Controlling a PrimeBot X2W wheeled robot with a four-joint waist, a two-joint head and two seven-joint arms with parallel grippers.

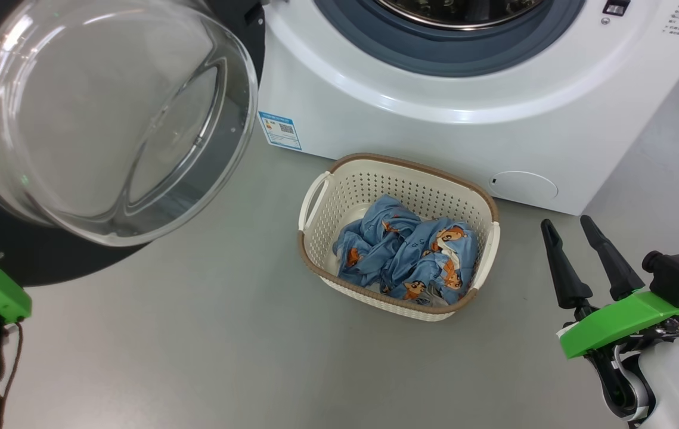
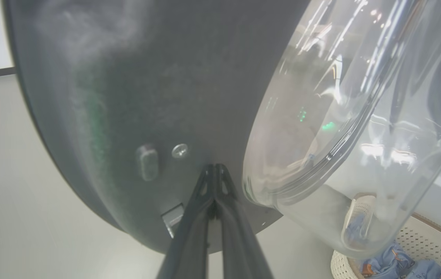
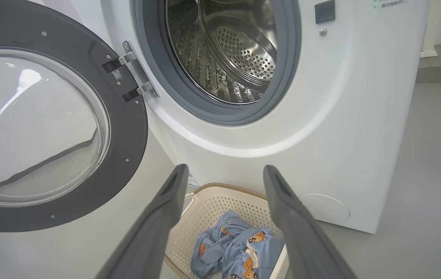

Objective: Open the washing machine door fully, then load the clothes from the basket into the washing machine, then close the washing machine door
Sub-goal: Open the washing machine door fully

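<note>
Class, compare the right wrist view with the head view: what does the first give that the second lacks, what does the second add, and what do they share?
Right wrist view: the deep perforated inside of the drum and the two hinges of the washing machine door. Head view: the whole basket with both handles, and the green mount behind the right tool. Shared: the door swung open, the white washing machine, the clothes lying in the basket, and the right tool, open.

clothes [image 1: 402, 253] in basket [image 1: 375, 185] | basket before washing machine [image 1: 411, 137] | washing machine door [image 1: 112, 119] left of both
</note>
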